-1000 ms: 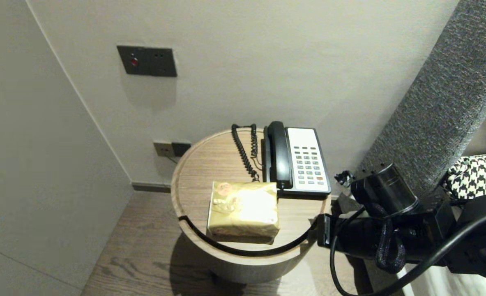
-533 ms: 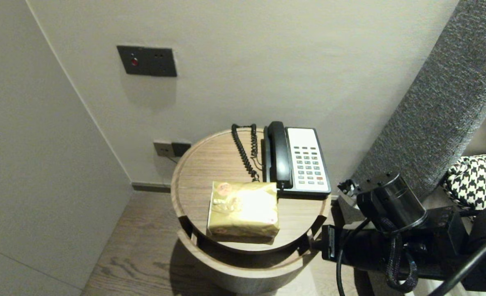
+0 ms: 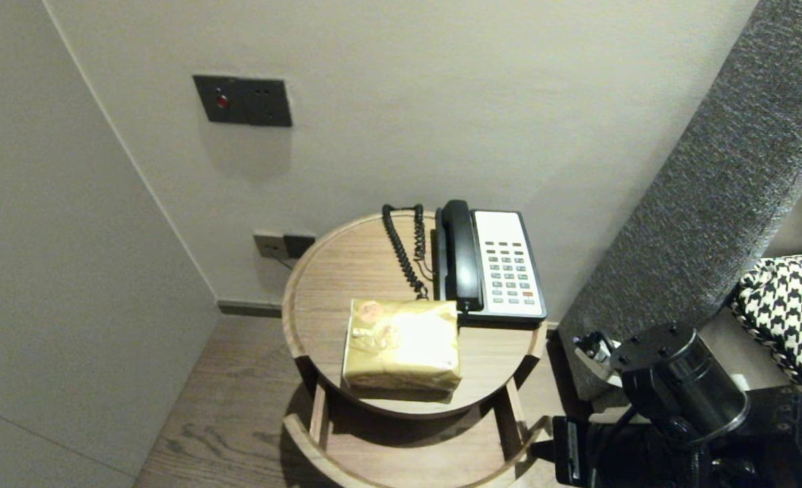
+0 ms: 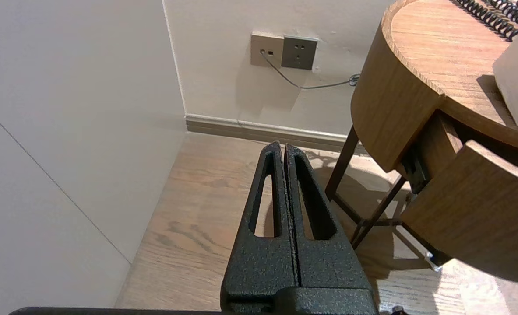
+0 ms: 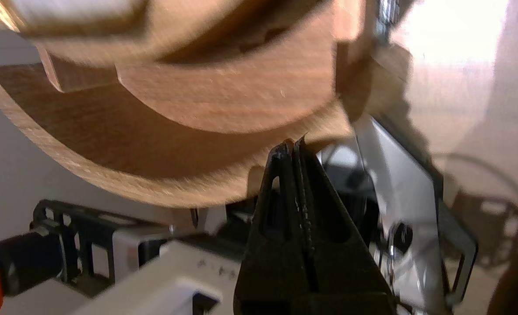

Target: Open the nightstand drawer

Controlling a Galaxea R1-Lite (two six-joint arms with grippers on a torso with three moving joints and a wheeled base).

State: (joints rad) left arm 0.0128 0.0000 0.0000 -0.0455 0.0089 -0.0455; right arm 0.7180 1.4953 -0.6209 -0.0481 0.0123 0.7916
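Observation:
A round wooden side table [image 3: 333, 271] carries a gold-wrapped packet [image 3: 402, 346] and a black-and-white telephone [image 3: 492, 261]. Its curved drawer [image 3: 306, 440] stands pulled out below the top, and the drawer's front [image 4: 473, 205] also shows in the left wrist view. My right arm [image 3: 678, 400] reaches in low at the drawer's right end. The right gripper [image 5: 291, 144] is shut, its tips against the upper edge of the curved drawer front [image 5: 162, 175]. My left gripper [image 4: 283, 146] is shut on nothing and hangs over the wooden floor, left of the table.
Walls close in behind and to the left, with a wall socket [image 4: 285, 51] and a cable low down. A grey upholstered headboard [image 3: 726, 176] and a houndstooth cushion [image 3: 787, 298] stand to the right. The table's thin legs [image 4: 342, 166] rest on the wooden floor.
The drawer has slid out from under the table top toward me. My right arm has drawn back with it. The left arm has not moved.

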